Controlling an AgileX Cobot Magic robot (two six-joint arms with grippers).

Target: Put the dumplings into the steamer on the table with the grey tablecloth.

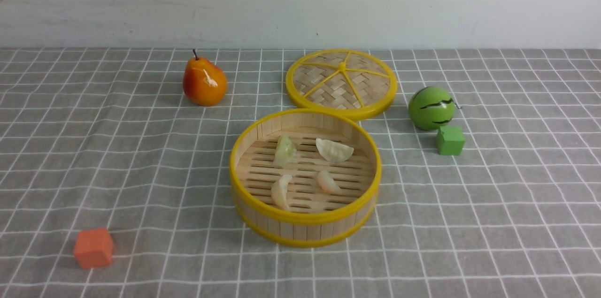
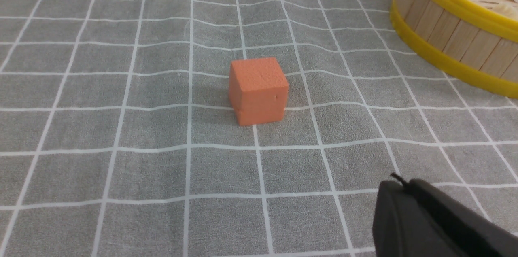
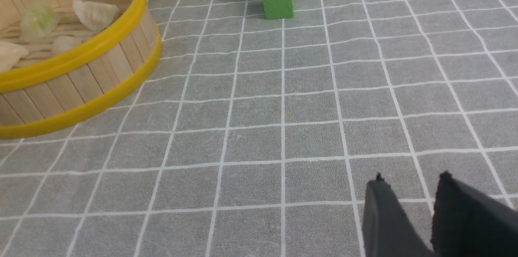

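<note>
You see a round bamboo steamer with yellow rims (image 1: 305, 223) near the middle of the grey grid-lined cloth surface (image 1: 493, 223). Four small crescent dumplings (image 1: 334, 150) lie on its slatted floor, apart from one another: a pale green one (image 1: 284, 150) and three whitish. The two nearer the front edge have their long axes running roughly front to back. The left tool (image 2: 404, 192) has its fingers pressed together; the right tool (image 3: 410, 186) is slightly spread. Both hold nothing.
</note>
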